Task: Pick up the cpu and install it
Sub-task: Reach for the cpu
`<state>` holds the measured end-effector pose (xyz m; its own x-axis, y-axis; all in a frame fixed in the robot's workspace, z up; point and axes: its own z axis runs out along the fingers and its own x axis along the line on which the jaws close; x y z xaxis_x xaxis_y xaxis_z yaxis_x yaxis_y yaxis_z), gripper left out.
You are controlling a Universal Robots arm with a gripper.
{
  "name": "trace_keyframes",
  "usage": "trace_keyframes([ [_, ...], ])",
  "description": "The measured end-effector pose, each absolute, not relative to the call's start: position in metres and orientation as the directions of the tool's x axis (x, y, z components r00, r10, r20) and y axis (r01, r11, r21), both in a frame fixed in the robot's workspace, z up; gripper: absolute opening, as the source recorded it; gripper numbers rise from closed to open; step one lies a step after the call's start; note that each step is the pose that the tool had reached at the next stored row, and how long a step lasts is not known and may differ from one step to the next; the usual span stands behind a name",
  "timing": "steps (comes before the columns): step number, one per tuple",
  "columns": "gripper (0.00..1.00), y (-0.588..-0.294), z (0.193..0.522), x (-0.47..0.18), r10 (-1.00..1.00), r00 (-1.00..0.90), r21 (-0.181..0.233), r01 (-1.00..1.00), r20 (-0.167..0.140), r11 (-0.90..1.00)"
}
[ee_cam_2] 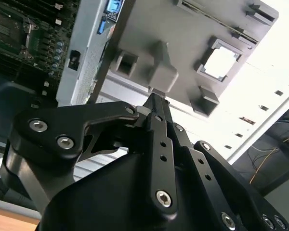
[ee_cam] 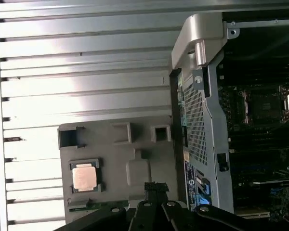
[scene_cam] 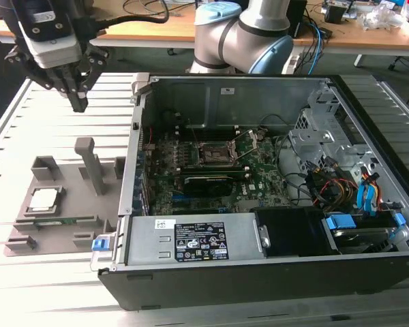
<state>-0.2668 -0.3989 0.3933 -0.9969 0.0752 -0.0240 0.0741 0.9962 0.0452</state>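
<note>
high over the pale grey slatted metal bench (scene_cam: 27,122), at the exterior view's left: black gripper (scene_cam: 80,103) under a grey wrist block, fingers (ee_cam_2: 159,130) drawn together to a single point, nothing held, nothing touched. open air all round the tip. below it and slightly toward the exterior view's right, the tallest upright post (scene_cam: 88,160) of a flat grey plastic parts tray (scene_cam: 71,194), well apart from the tip in the exterior view. lined up with that same post in the second wrist view.

small flat square cpu (scene_cam: 43,199) with shiny silver-grey metal top, lying flat in a raised square pocket near the tray's edge at the exterior view's left, not yet lifted. low pocket walls round its sides, top face uncovered and free from above. same cpu (ee_cam: 84,176) plain in the first wrist view, glare-washed in the second. just beside the pocket, along the tray's near edge, a long green memory stick (scene_cam: 61,221) in a slot.

hard against the tray at the exterior view's right, probably touching: large black open-sided computer case (scene_cam: 259,286). silver sheet-metal side wall (scene_cam: 133,177) standing between tray and green motherboard (scene_cam: 266,170). dark square socket frame (scene_cam: 215,153) with metal bracket near the board's middle, open above. black card (scene_cam: 208,182) just in front of it, silver drive cage (scene_cam: 320,136) further to the exterior view's right. bare slats behind the tray.
</note>
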Motion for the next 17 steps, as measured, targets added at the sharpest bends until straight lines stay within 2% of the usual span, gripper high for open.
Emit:
trace_keyframes([
  [6, 0.11, -0.399, 0.393, -0.300, 0.075, -0.997, 0.045, 0.074, -0.024, 0.996],
  [17, 0.11, -0.431, 0.392, -0.324, 0.075, -0.997, 0.045, 0.074, -0.024, 0.996],
])
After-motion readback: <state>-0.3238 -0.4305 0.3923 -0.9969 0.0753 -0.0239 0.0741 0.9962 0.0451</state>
